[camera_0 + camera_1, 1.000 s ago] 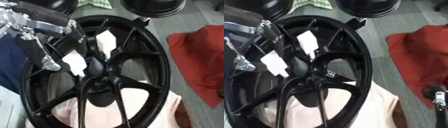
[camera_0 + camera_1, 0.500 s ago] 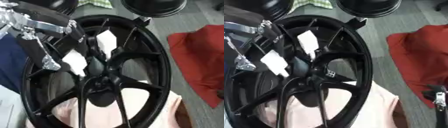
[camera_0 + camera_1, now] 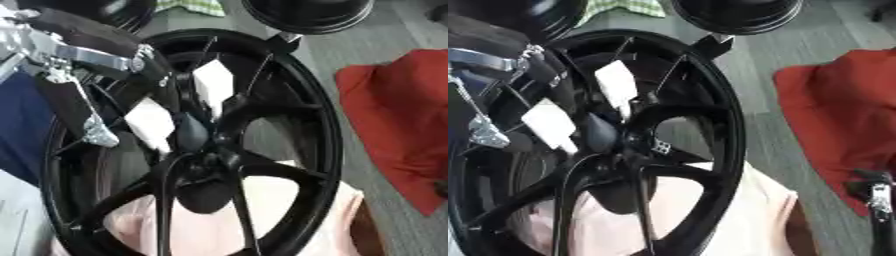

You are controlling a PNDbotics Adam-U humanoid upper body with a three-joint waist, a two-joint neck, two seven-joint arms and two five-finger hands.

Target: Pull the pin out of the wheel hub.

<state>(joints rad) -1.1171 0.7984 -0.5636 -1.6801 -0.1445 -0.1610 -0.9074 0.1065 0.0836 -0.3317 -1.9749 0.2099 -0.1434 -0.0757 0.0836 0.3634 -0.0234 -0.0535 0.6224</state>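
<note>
While the left robot hand (image 3: 166, 117) reaches in from the left with its dark fingers apart, beside the middle of the black wheel hub (image 3: 206, 155), I cannot make out the pin itself; it should sit in the dark centre just below those fingers, its long axis probably pointing out of the hub. The right robot hand (image 3: 877, 200) shows only at the lower right edge, well apart, and I cannot tell its fingers, so the left one is much nearer.

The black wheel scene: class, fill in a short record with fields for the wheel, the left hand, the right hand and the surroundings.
wheel: black spoked wheel, lying over a pale pink cloth
left hand: left hand reaches in from the upper left, dark fingers at the wheel hub
pin: cannot make it out
right hand: right hand only partly visible, lower right corner
surroundings: red cloth on the right
</note>
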